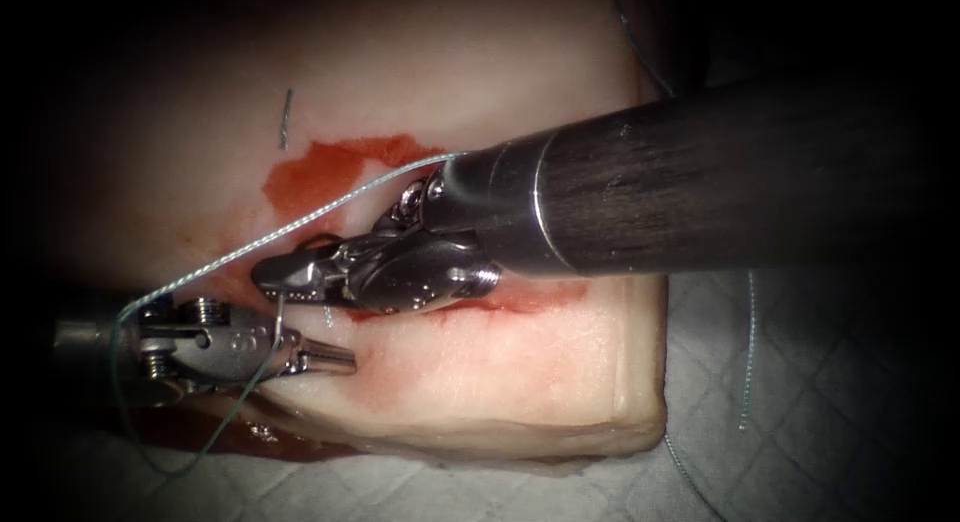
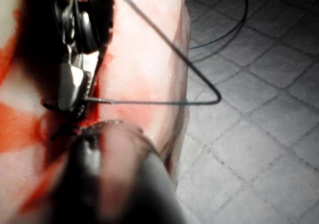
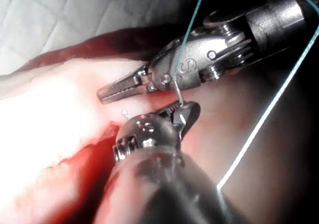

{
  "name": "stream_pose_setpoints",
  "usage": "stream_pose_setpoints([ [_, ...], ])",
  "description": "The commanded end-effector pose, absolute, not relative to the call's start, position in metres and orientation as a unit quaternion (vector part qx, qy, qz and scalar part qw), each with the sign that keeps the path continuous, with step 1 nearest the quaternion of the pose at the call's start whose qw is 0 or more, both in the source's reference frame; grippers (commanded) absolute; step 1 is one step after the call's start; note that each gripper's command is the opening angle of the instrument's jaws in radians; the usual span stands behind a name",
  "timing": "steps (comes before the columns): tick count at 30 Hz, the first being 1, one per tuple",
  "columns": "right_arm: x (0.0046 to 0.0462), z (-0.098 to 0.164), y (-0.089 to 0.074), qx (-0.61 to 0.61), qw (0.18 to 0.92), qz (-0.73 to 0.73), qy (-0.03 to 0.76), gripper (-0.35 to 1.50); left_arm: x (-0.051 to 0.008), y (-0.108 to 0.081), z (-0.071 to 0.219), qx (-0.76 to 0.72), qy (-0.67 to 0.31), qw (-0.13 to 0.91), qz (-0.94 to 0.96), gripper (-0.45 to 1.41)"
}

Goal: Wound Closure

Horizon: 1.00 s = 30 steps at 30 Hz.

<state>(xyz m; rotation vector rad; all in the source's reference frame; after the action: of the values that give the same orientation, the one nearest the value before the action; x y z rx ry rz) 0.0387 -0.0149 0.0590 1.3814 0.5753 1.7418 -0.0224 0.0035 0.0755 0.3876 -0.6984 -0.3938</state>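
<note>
Right tool (image 1: 275, 273): fingers clenched on the needle (image 1: 279, 317) over the cut (image 1: 520, 300). Left tool (image 1: 335, 359): fingers closed, empty, near the tissue (image 1: 520, 382) front edge. Thread (image 1: 300, 220) trails leftward.

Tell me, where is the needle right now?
In the endoscope view the needle sits at the lower left, gripped at the tip of the right hand, just above the left hand, with thread trailing past both.
</note>
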Motion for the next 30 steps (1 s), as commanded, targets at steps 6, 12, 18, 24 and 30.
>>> stream_pose_setpoints([
  [6,0.0384,0.0591,-0.0131,0.573,0.321,0.716,0.238,-0.35,-0.0230,0.0033,0.0760,0.187,-0.338,0.902,-0.190,-0.33],
  [12,0.0375,0.0592,-0.0120,0.580,0.286,0.722,0.244,-0.35,-0.0231,0.0030,0.0758,0.194,-0.339,0.901,-0.189,-0.33],
  [18,0.0374,0.0591,-0.0118,0.596,0.243,0.725,0.245,-0.35,-0.0233,0.0028,0.0757,0.198,-0.340,0.900,-0.187,-0.33],
  [24,0.0373,0.0587,-0.0113,0.601,0.230,0.726,0.243,-0.35,-0.0233,0.0028,0.0757,0.198,-0.340,0.900,-0.187,-0.33],
  [30,0.0373,0.0587,-0.0115,0.604,0.218,0.728,0.239,-0.35,-0.0233,0.0028,0.0757,0.198,-0.340,0.900,-0.187,-0.33],
])
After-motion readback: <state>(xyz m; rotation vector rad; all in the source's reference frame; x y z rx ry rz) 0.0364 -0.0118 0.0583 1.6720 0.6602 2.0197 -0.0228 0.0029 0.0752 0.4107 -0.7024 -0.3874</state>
